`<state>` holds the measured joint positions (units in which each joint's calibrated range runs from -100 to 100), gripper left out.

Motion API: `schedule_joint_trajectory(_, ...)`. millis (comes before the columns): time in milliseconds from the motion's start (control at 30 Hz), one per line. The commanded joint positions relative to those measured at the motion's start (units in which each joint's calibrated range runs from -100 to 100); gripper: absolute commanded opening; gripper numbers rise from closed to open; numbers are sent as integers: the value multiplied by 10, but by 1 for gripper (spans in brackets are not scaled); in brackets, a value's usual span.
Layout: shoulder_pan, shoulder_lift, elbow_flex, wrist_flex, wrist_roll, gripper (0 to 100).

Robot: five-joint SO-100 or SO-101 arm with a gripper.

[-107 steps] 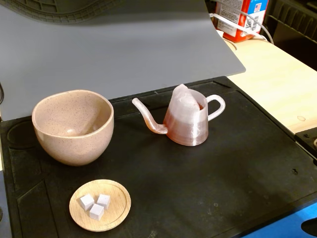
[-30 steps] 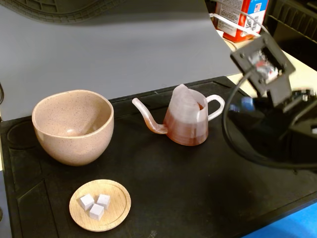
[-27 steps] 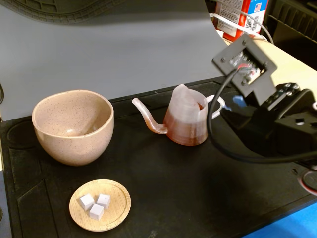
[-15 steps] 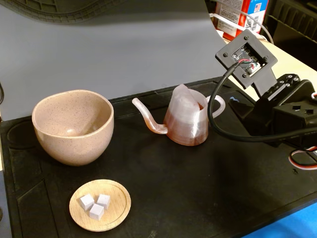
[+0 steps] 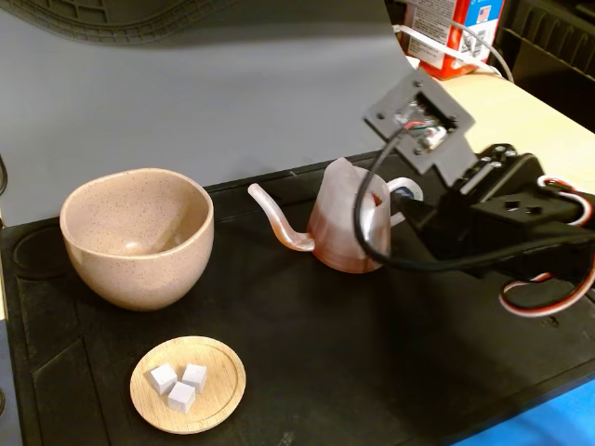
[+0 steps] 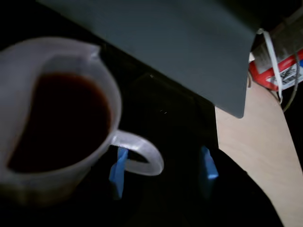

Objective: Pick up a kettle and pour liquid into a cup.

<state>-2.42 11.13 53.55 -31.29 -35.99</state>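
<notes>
Kettle upright on the black mat, arm closing in on its handle.

The kettle (image 5: 349,228) stood mid-mat, its spout pointing left toward the cup (image 5: 137,237) in the fixed view, its loop handle right; dark liquid (image 6: 61,123) filled it. The jaws (image 6: 163,168) were apart, blue-tipped fingers (image 6: 117,170) flanking the handle without gripping. Half a second before, the arm sat farther right, clear of the kettle.
</notes>
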Motion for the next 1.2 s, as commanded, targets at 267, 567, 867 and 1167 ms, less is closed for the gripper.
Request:
schedule_joint_trajectory(267,9,9,-40,0,2,20)
schedule_joint_trajectory(567,10,49,-77,0,2,19)
schedule_joint_trajectory(867,15,45,-78,-7,34,19)
schedule_joint_trajectory(1167,13,46,-78,-8,36,19)
